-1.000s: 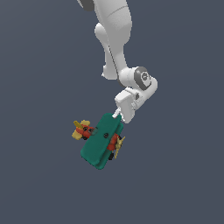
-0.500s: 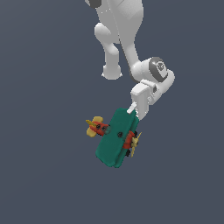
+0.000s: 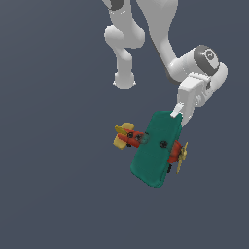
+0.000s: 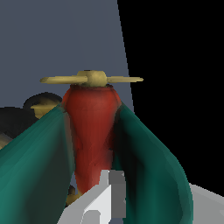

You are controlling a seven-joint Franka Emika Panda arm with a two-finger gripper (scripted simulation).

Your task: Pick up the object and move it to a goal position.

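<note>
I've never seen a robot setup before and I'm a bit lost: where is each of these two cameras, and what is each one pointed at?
Exterior view: off the arm, exact position unknown; it sees the white arm, the gripper at the wing edge of the toy biplane.
Wrist view: mounted on the wrist, looking close along the biplane toward its propeller; a grey finger shows.
Shared: both show the biplane and the gripper.

Toy biplane [image 3: 156,148] aloft, wing edge seemingly in the claw [image 3: 177,114].
</note>
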